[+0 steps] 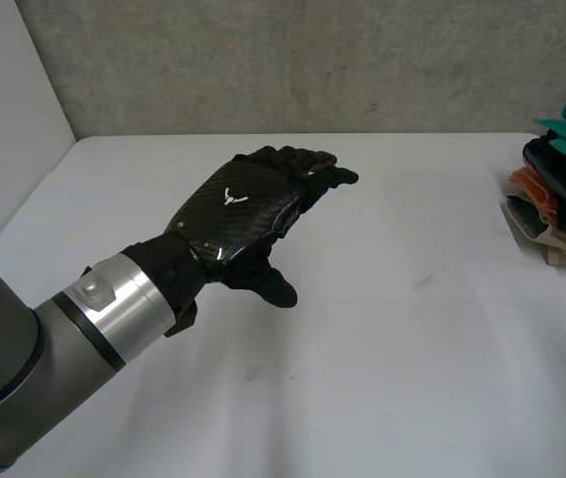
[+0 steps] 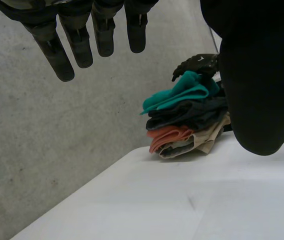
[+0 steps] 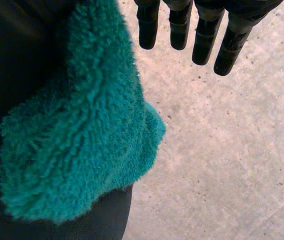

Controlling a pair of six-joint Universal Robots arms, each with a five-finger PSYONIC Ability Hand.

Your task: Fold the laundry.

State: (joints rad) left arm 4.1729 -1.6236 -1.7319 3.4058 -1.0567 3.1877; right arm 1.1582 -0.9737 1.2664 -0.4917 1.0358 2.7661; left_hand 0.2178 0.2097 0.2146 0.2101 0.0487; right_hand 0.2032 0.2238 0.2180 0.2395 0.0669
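1. Grey-jointed left arm enters at the near left corner, its base cut off. The one left hand hovers over the middle of the white table, fingers straight, thumb spread away from them, holding nothing.
2. In the left wrist view its fingers hang relaxed. Its thumb hides the side of the pile behind it.
3. One pile of laundry sits at the table's far right edge, well apart from the left hand and cut off in the head view. Four cloths can be counted in it:
   - a teal fleece cloth on top
   - a dark cloth under it
   - an orange cloth below that
   - a beige cloth at the bottom
4. The right hand is at the top of the pile, against the teal fleece, and is small and hard to read from the left wrist. In its own wrist view its fingers are straight, slightly parted and clear of the fleece beside them. Its thumb cannot be made out against the dark cloth.
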